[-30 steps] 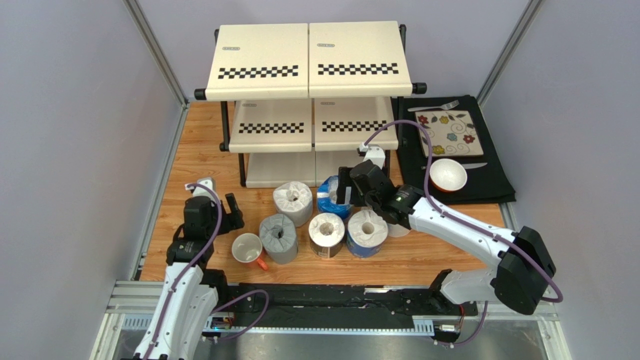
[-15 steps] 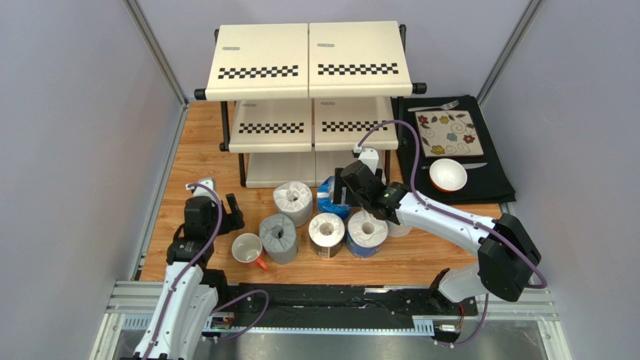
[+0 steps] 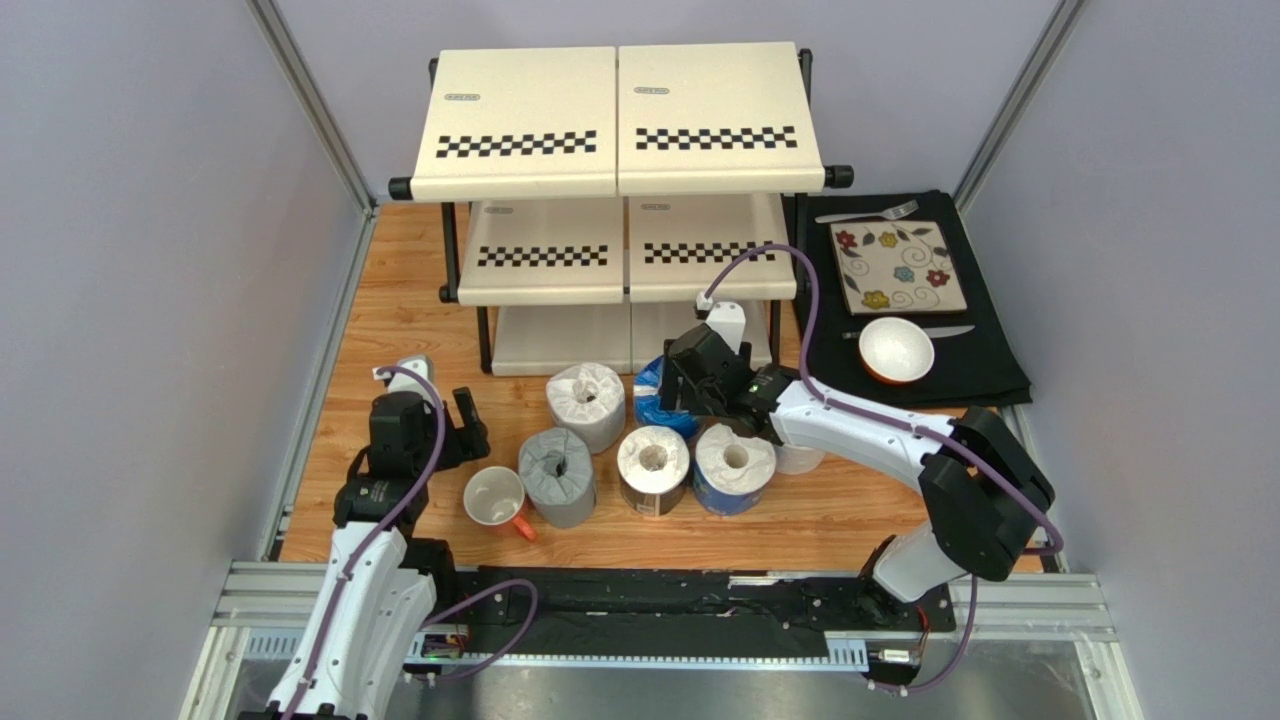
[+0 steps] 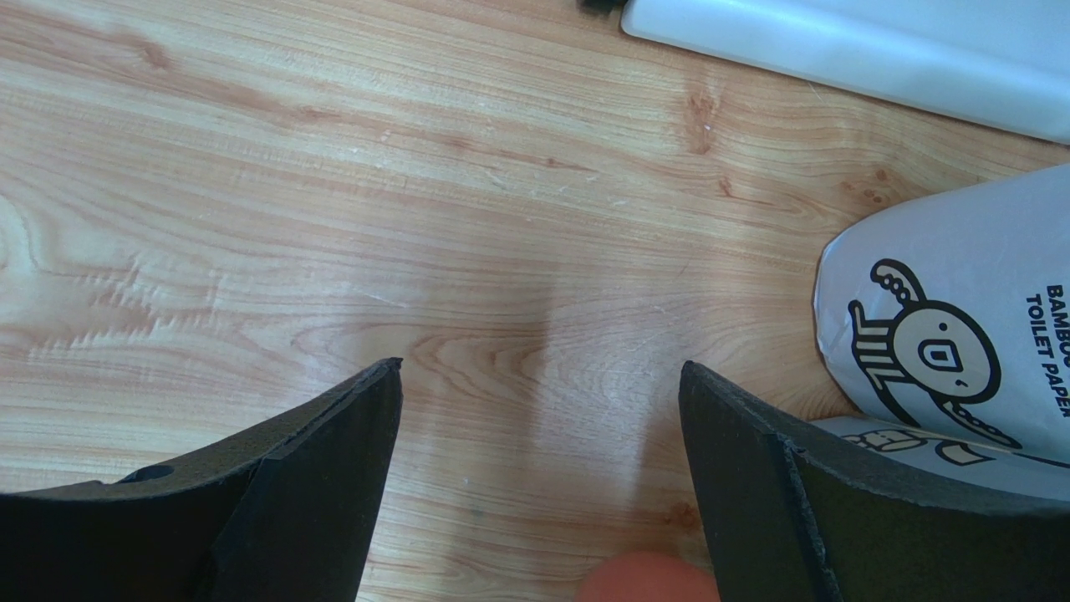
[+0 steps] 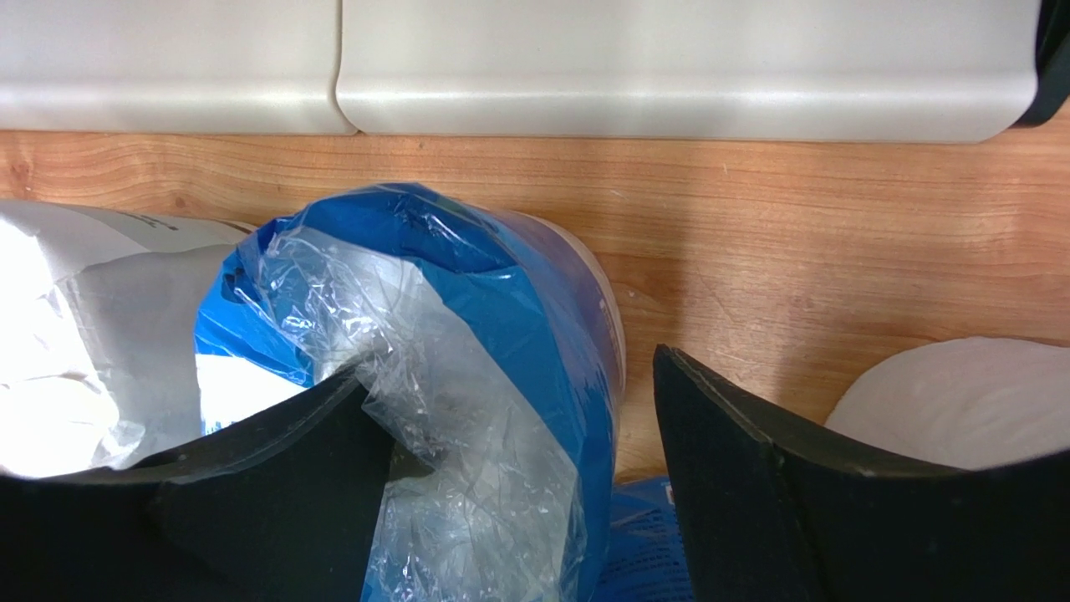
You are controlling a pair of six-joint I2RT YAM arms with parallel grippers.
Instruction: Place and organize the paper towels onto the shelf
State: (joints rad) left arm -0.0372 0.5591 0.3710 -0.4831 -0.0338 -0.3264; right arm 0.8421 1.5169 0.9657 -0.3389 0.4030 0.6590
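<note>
Several paper towels stand on the wood in front of the shelf (image 3: 616,120): a white roll (image 3: 586,398), a grey roll (image 3: 558,468), a dark-wrapped roll (image 3: 654,465), a blue-printed roll (image 3: 735,462) and a blue-wrapped roll (image 3: 652,393). My right gripper (image 3: 679,383) straddles the blue-wrapped roll (image 5: 502,289). Its left finger touches the loose plastic wrap, while a gap remains at the right finger, so the right gripper (image 5: 509,364) is open. My left gripper (image 3: 451,420) hangs open over bare wood, left of the grey roll (image 4: 955,326); in the left wrist view this gripper (image 4: 540,366) holds nothing.
A white mug with an orange handle (image 3: 496,498) sits beside the grey roll. A black mat (image 3: 984,353) at the right carries a floral tile (image 3: 899,267), a bowl (image 3: 897,350) and a fork. The shelf's bottom panel (image 5: 678,69) lies just beyond the blue-wrapped roll.
My right arm has reached further left onto the blue-wrapped roll and its jaws have narrowed around it. The left arm has stayed still.
</note>
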